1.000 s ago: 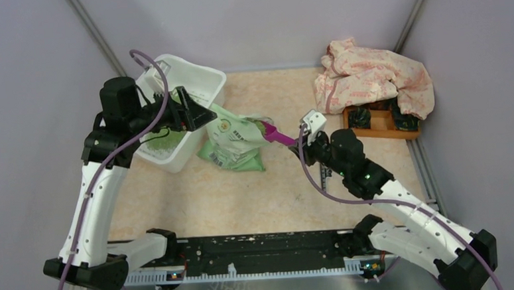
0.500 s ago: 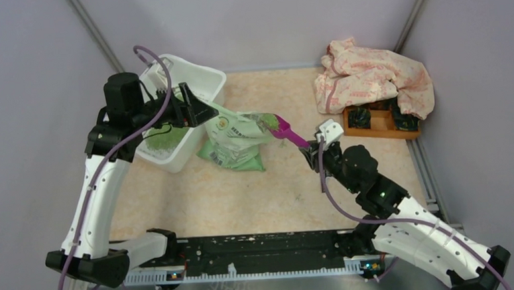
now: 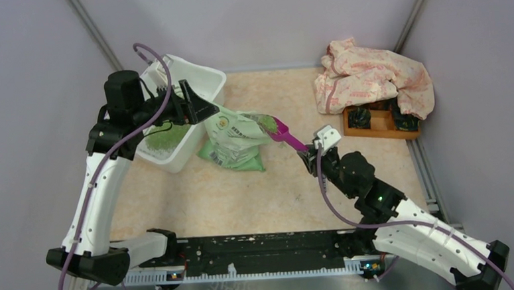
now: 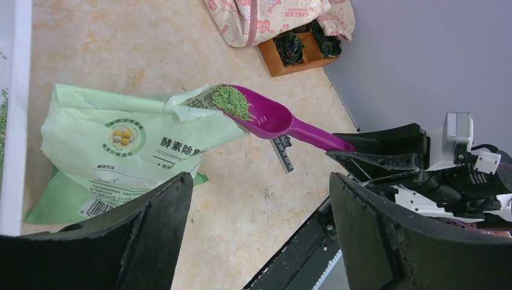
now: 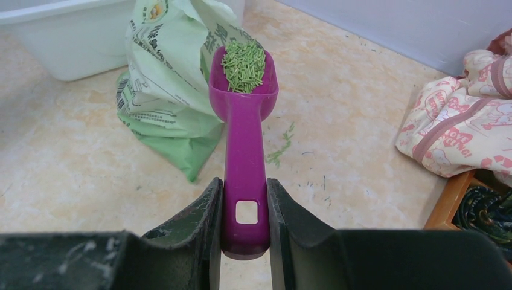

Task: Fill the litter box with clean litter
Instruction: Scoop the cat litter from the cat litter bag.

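Note:
The white litter box (image 3: 201,77) stands at the back left, with a patch of clean litter (image 3: 164,141) on its floor. A light green bag (image 3: 235,143) leans against the box, its mouth facing right. My right gripper (image 5: 244,187) is shut on the handle of a magenta scoop (image 5: 244,139). The scoop's bowl holds clean litter (image 5: 243,65) and sits just at the bag's mouth (image 4: 199,99). My left gripper (image 4: 259,181) stands open and empty over the box's right rim, above the bag's left end. The scoop (image 4: 284,121) lies ahead of it.
A pink patterned cloth (image 3: 370,76) is heaped at the back right, partly over an orange wooden tray (image 3: 379,122). A few green granules (image 5: 281,148) lie spilt on the beige floor. A black rail (image 3: 260,251) runs along the near edge, and grey walls close in three sides.
The right arm has drawn back toward the near right, pulling the scoop with its litter out to the bag's mouth. The left arm has barely shifted.

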{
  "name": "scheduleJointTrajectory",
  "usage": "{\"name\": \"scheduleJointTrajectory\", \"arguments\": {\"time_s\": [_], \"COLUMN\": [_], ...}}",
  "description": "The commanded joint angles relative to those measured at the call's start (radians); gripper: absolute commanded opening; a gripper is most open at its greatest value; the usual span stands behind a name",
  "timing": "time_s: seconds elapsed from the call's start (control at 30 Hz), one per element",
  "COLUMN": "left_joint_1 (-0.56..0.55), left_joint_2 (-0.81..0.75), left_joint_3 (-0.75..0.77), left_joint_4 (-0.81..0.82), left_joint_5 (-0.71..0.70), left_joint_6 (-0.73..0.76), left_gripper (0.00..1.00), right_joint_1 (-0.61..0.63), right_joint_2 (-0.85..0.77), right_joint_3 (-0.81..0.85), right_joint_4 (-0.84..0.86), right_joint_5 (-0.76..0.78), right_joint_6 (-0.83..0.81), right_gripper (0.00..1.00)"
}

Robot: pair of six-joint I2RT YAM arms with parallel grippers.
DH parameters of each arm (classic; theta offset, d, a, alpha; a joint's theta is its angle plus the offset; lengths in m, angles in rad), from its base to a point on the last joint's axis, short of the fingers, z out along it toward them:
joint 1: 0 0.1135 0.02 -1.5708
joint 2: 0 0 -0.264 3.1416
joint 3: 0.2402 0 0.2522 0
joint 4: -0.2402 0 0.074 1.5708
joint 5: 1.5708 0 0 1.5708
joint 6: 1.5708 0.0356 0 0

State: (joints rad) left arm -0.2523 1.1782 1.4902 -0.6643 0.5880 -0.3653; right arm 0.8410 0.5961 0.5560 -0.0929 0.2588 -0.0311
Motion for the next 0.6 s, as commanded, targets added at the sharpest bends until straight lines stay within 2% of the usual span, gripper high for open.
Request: {"name": "scheduleJointTrajectory", "arguments": {"time_s": [0.0, 0.43, 0.5, 0.57], "left_joint_1": [0.005, 0.008, 0.012, 0.021], "left_joint_2": [0.002, 0.036, 0.047, 0.061], "left_joint_3": [0.021, 0.066, 0.079, 0.092], "left_joint_4": [0.032, 0.012, 0.012, 0.015], "left_joint_5": [0.015, -0.029, -0.042, -0.046], "left_joint_6": [0.005, 0.010, 0.006, 0.002], "left_gripper": [0.89, 0.91, 0.97, 0.99], "right_joint_1": [0.032, 0.081, 0.082, 0.084], "right_joint_2": [-0.038, -0.103, -0.104, -0.106], "right_joint_3": [0.006, 0.007, 0.009, 0.012], "right_joint_4": [0.084, 0.084, 0.085, 0.083], "right_joint_5": [0.037, 0.079, 0.083, 0.085], "right_joint_6": [0.007, -0.024, -0.026, -0.031], "right_gripper": [0.00, 0.00, 0.00, 0.00]}}
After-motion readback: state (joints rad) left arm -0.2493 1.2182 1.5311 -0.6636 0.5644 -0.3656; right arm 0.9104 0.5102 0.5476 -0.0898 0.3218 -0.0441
